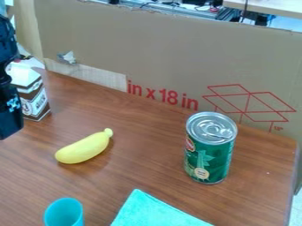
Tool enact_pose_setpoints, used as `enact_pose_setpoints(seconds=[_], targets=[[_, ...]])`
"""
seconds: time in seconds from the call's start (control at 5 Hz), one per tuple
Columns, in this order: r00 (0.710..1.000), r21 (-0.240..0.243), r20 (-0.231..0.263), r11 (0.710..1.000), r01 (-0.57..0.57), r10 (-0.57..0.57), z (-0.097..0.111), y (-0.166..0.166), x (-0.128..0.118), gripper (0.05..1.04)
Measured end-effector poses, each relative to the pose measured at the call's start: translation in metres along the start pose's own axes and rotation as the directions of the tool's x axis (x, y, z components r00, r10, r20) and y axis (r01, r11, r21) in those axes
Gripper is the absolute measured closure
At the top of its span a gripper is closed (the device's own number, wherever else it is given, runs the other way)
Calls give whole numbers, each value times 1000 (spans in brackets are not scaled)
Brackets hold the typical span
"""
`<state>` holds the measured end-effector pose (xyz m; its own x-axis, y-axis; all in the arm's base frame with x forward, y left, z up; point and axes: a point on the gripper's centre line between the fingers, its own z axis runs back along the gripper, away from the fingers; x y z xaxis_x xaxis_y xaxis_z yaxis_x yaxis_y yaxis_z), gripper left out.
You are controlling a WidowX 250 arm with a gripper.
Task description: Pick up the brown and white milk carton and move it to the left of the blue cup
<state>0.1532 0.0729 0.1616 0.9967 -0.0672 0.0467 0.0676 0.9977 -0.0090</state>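
The black claw (10,118) hangs at the left edge by a brown-and-white gabled carton (34,97); whether wide or narrow, I cannot tell. Nearby, a smooth, curved yellow banana (84,148) lies on the wood-grained surface (147,170), left of a green cylindrical metal can (208,154).

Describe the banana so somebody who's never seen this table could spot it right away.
On the brown wooden table below the cardboard wall, look left of the green can. The banana lies there, its narrow tip angled toward the wall. Its plain yellow body sets it apart from the can and the turquoise cup.
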Motion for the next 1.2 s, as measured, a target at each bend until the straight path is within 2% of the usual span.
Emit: enact_pose_setpoints(seconds=[0.2, 0.4, 0.6, 0.8, 1.0, 1.2], targets=[[1000, -8, -11, 1000, -1, 1, -3, 0, -1, 83], [999, -37, 34, 999, -5, 6, 11, 22, 22, 83], [993, -42, 104, 998, -47, 52, 25, 47, 37, 83], [989, -7, 115, 996, -93, 93, 21, 70, 53, 83], [981, 44, 103, 984, -172, 167, 16, 100, 73, 83], [975, 61, 78, 975, -214, 209, 6, 124, 93, 83]])
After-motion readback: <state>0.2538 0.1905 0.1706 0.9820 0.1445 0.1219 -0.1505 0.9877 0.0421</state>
